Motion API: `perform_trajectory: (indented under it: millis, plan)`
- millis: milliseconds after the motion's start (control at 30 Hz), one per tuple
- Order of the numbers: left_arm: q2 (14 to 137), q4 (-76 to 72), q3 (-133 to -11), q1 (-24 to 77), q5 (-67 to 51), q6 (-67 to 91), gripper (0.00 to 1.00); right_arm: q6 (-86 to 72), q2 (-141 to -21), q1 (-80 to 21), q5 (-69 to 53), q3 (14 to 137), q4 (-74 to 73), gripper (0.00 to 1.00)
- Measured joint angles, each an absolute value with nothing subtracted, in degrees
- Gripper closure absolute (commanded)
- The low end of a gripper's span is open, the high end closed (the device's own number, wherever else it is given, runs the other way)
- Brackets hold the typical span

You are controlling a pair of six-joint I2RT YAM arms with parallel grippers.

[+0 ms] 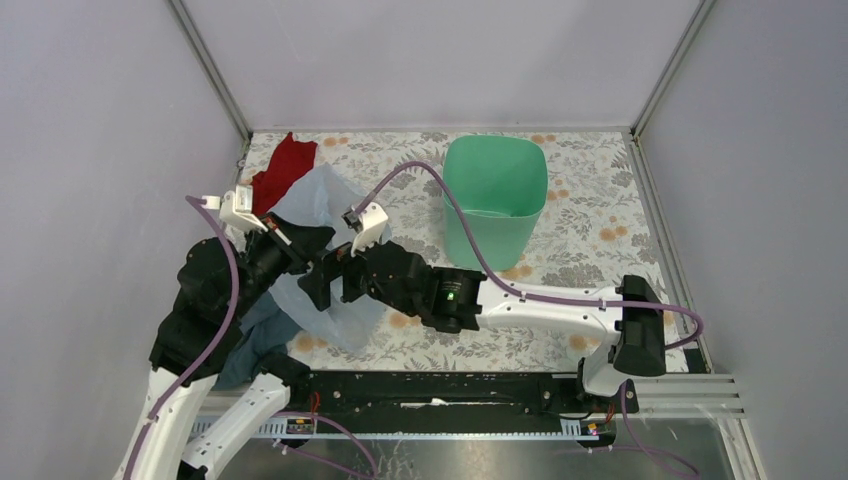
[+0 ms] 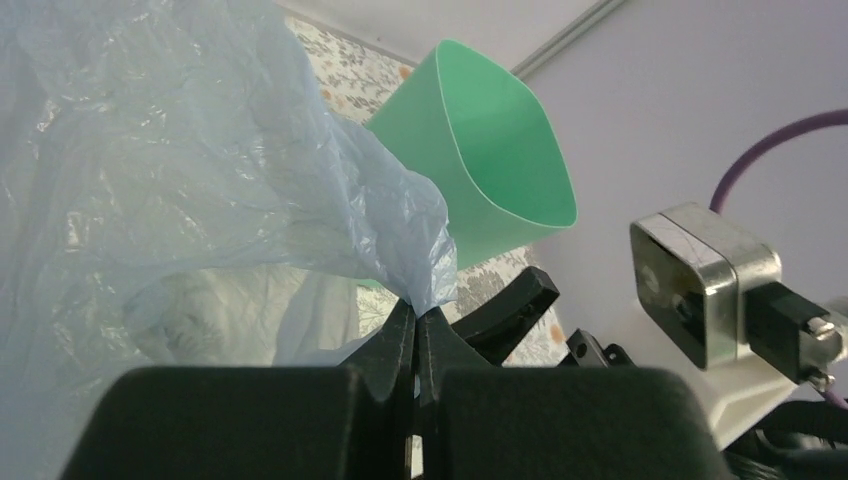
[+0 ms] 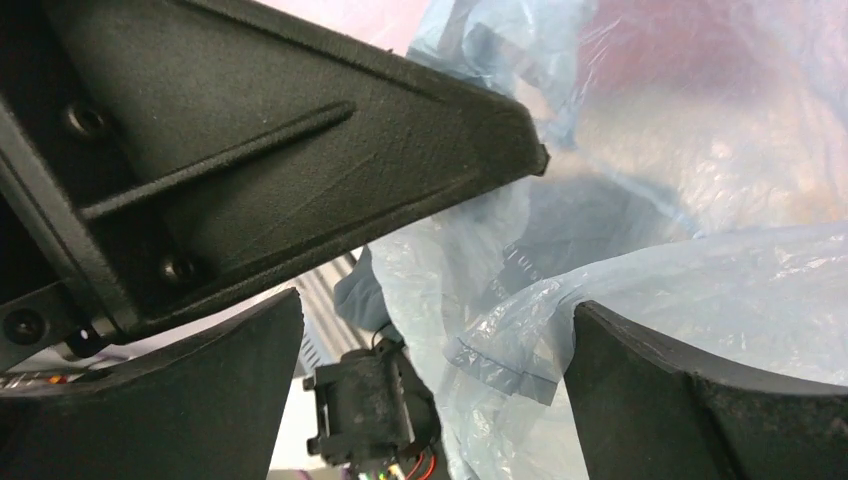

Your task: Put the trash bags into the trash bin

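Two arms (image 1: 540, 305) bent, left hand (image 2: 415, 335) — pinching bag (image 2: 200, 170)

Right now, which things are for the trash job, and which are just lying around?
For the job:
- pale-blue trash bag, pinched in the shut left gripper
- mint-green trash bin
- open right gripper, at the bag

Just lying about:
- red cloth
- grey-blue cloth by the left arm
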State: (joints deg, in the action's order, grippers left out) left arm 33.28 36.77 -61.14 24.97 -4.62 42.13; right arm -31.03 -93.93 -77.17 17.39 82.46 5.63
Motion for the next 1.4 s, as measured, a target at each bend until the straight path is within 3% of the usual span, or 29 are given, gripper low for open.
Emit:
perform_trajectory:
  millis: [300,667,767,900,1067,1167,1333,1400]
  plan:
    - [32.6,36.8,-61.3,24.0,-1.5,42.3,1.0,-27.1,-96.3,-79.5,28.8,83.1,11.3,0.09]
    - [32.4,36.8,-62.2,24.1,-1.5,42.0,1.0,-20.7,-99.7,-81.7,35.0,80.6,27.1,0.4]
    - [32.4,37.3,-62.7,24.6,-2.7,41.9,1.0,-19.3,-100.4,-81.7,35.8,78.5,29.9,0.39]
    - [32.4,37.5,-63.3,24.7,-3.0,41.8,1.0,-17.5,-100.5,-81.6,36.6,75.3,32.0,0.27]
    - [32.4,37.5,-63.4,24.7,-3.1,41.8,1.0,-16.2,-100.5,-81.6,36.6,73.3,35.4,0.25]
    - [32.4,37.5,-63.4,24.7,-3.2,41.8,1.0,-15.2,-100.5,-81.6,36.7,73.1,37.1,0.32]
    - [33.0,37.6,-63.4,24.7,-3.7,41.8,1.0,-12.6,-100.6,-81.6,37.2,73.1,41.8,0.3]
    - [33.2,37.8,-63.6,24.7,-3.9,41.8,0.98,-11.5,-100.9,-81.6,37.8,73.2,43.7,0.45]
